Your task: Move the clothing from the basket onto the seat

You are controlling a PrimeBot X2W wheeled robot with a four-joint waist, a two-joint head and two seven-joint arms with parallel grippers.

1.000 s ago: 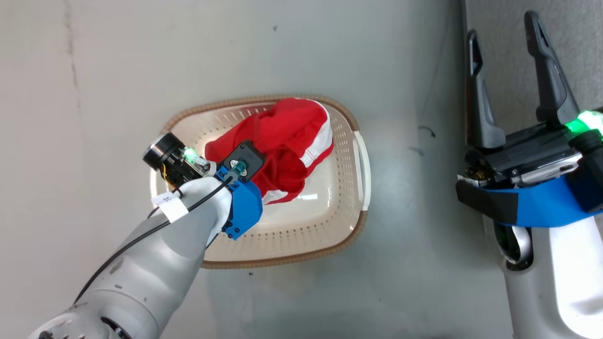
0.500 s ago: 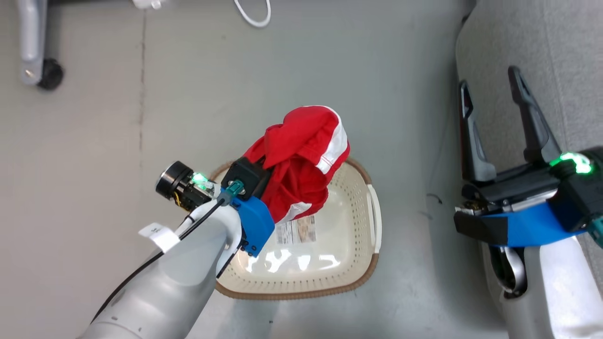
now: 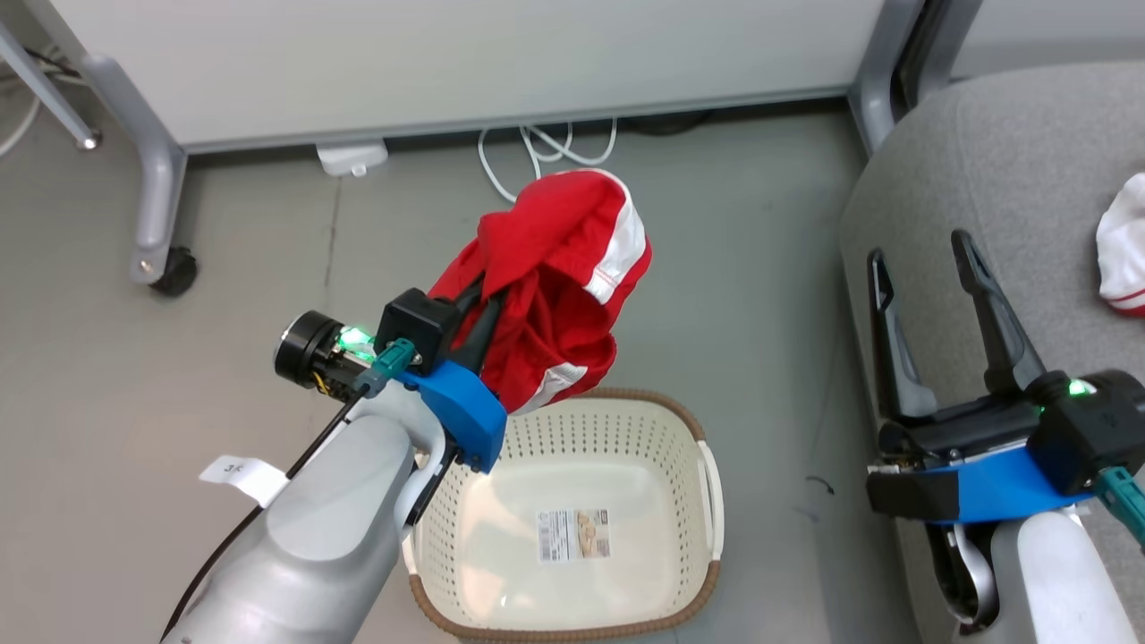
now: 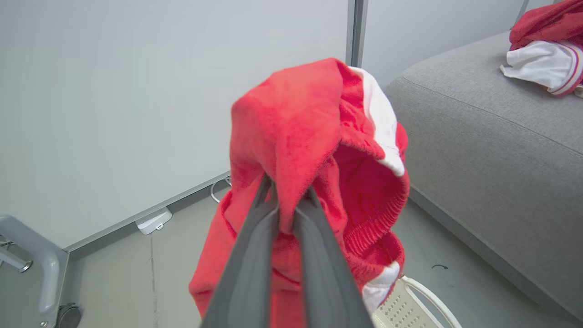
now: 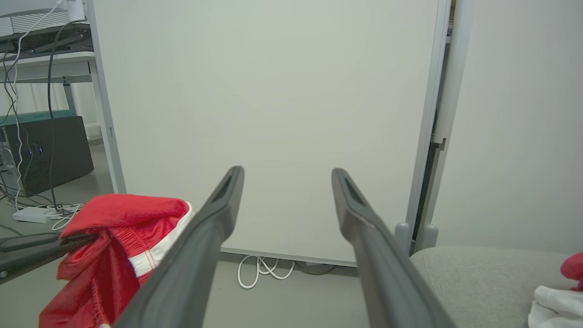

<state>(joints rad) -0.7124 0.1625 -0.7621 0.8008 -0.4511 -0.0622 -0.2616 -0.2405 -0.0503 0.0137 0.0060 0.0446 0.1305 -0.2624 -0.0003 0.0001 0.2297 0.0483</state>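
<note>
Red with white trim, the garment point(image 3: 555, 268) hangs bunched from the left gripper point(image 3: 479, 313), which is clamped tight on a fold. It sits at twelve o'clock of the empty basket point(image 3: 707, 501). The grey seat point(image 3: 984, 152) lies at three o'clock, where the right gripper point(image 3: 917, 246) hovers wide open, holding nothing.

Even, diffuse room light, bright throughout; shadows on the floor point(image 3: 760, 268) are faint and soft-edged. A pale sheen lies on the bottom of the basket point(image 3: 626, 429). The clothing point(image 4: 291, 127) reads saturated, its weave slightly soft. The left gripper's fingers point(image 4: 246, 273) and the right gripper's fingers point(image 5: 200, 255) blur toward the lens. The panel frame point(image 5: 102, 114) leans at the wide-angle edge.
</note>
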